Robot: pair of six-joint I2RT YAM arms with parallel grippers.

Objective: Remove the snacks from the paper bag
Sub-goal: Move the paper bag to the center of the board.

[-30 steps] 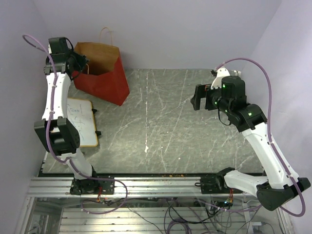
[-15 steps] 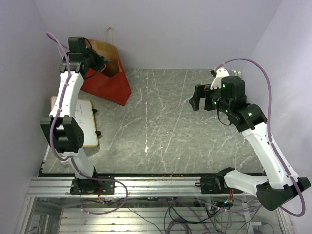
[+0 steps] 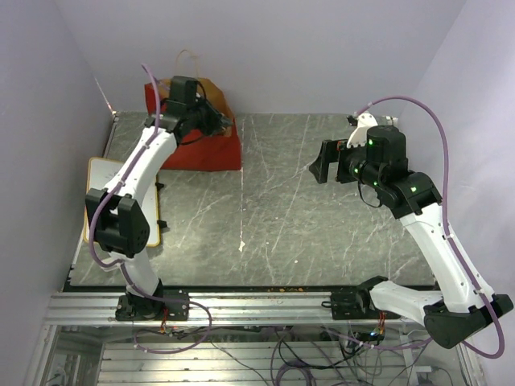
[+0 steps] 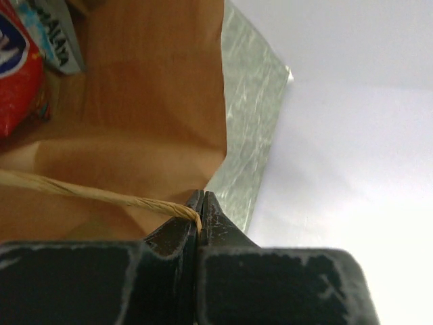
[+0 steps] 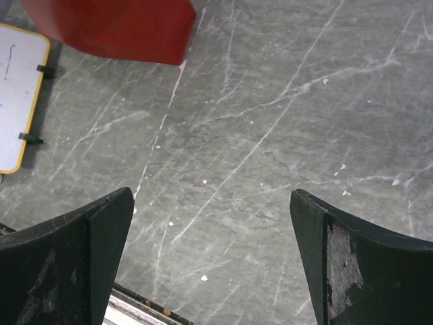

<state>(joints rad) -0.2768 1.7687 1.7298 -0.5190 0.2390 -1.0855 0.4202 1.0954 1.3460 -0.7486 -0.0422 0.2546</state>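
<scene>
The red paper bag (image 3: 208, 151) stands at the far left of the table, brown kraft inside (image 4: 135, 101). My left gripper (image 3: 219, 123) is at the bag's top edge, shut on its thin twisted handle (image 4: 95, 194). In the left wrist view the red chip bag with a blue logo (image 4: 17, 74) and a light-blue packet (image 4: 62, 40) lie inside the bag. My right gripper (image 3: 325, 165) is open and empty, held above the table's right half, well apart from the bag; the bag's red corner (image 5: 115, 30) shows at the top left of the right wrist view.
A yellow-framed whiteboard (image 3: 105, 189) lies at the left edge of the grey marble table (image 3: 273, 209), in front of the bag; it also shows in the right wrist view (image 5: 17, 95). The back wall stands close behind the bag.
My left arm has swung right, dragging the bag by its handle away from the far-left corner toward the table's middle. The right arm has stayed still.
</scene>
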